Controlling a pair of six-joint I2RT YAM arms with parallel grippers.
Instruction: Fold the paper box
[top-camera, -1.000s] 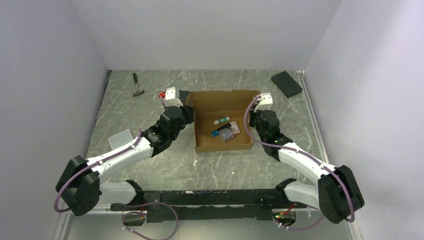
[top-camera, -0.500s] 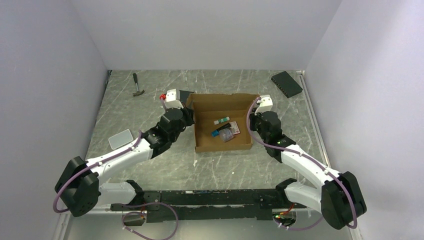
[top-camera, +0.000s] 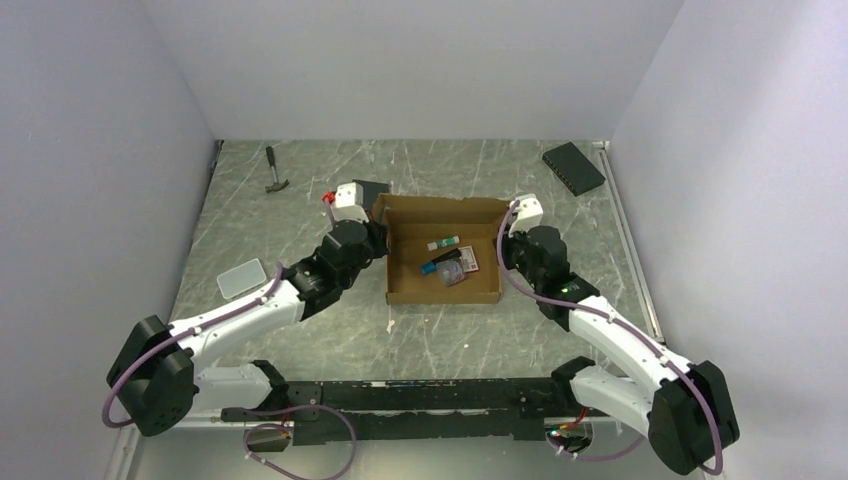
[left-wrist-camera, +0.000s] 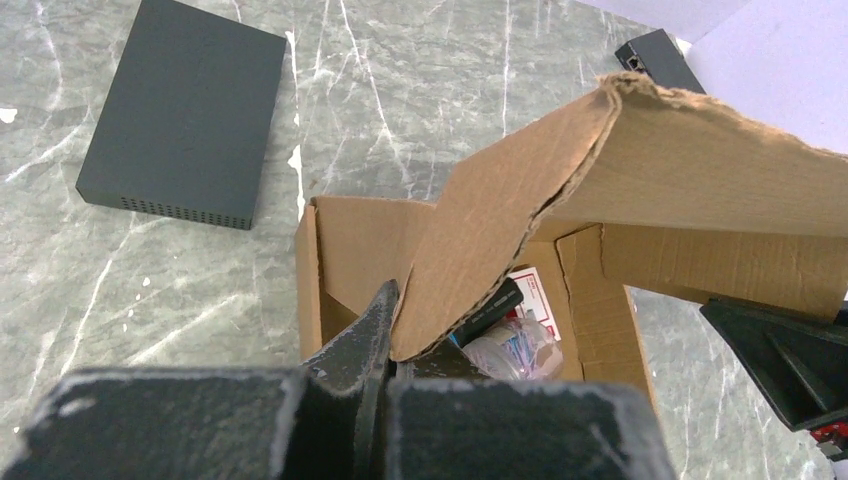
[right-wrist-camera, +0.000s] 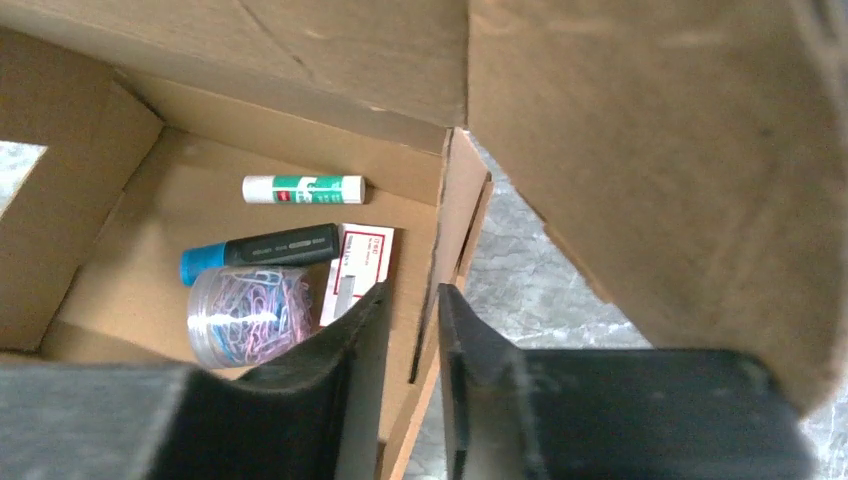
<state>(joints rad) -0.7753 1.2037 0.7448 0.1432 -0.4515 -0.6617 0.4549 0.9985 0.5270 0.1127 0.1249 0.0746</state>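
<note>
Grey marble tabletop (top-camera: 440, 330). paper box (top-camera: 412, 268) opens upward, long axis left-right, lid half-raised. left gripper (left-wrist-camera: 392, 305) pinched closed on box's left flap; right gripper (right-wrist-camera: 412, 300) opens around right wall.

Hammer (top-camera: 275, 172), glue stick (right-wrist-camera: 303, 188), marker (right-wrist-camera: 262, 252)

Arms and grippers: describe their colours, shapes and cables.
The left arm and right arm have white link shells, bulky black joints and a purple cable looping along each. A white block caps each wrist. The left gripper and right gripper have matte black, tapering fingers.
</note>
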